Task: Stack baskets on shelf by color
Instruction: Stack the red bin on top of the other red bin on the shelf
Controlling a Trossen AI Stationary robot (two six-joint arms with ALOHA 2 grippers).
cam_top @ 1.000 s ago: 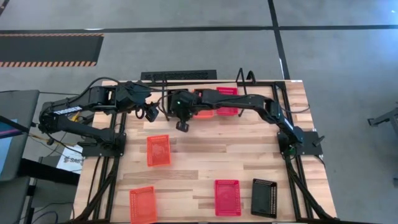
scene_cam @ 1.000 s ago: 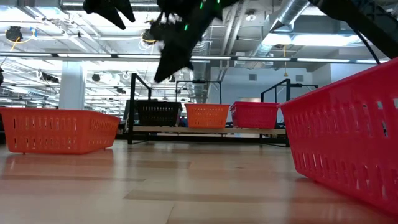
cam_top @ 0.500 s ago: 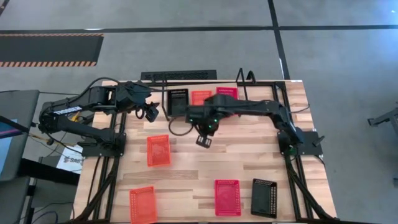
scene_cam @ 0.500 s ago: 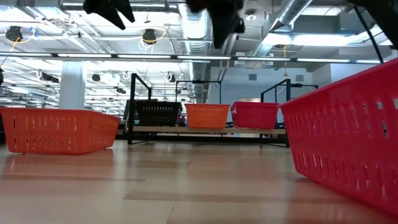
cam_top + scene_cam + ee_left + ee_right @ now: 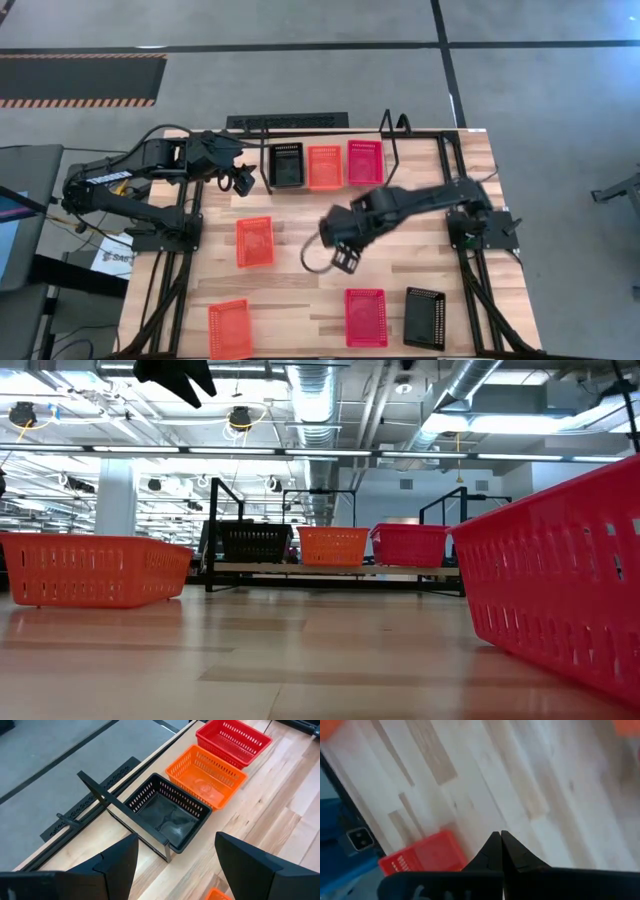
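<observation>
Three baskets sit side by side on the black wire shelf (image 5: 392,140) at the table's far edge: black (image 5: 286,164), orange (image 5: 324,166) and red (image 5: 365,162). The left wrist view shows them too: black (image 5: 167,815), orange (image 5: 207,770), red (image 5: 234,737). On the table lie two orange baskets (image 5: 254,241) (image 5: 230,328), a red one (image 5: 366,317) and a black one (image 5: 424,317). My left gripper (image 5: 240,180) hangs open just left of the shelf's black basket. My right gripper (image 5: 345,260) is shut and empty above the table's middle.
The black rail frame (image 5: 470,270) runs along the table's sides. In the low view an orange basket (image 5: 95,570) stands on the left and a red one (image 5: 560,580) close on the right, with bare wood between. The right wrist view shows a red basket (image 5: 425,857) beyond the fingers.
My right arm has swung away from the shelf's black and orange baskets toward the table's near edge and somewhat right; its gripper now hangs over the table's middle. It has left the low view. The three shelf baskets, earlier partly covered, now show in full.
</observation>
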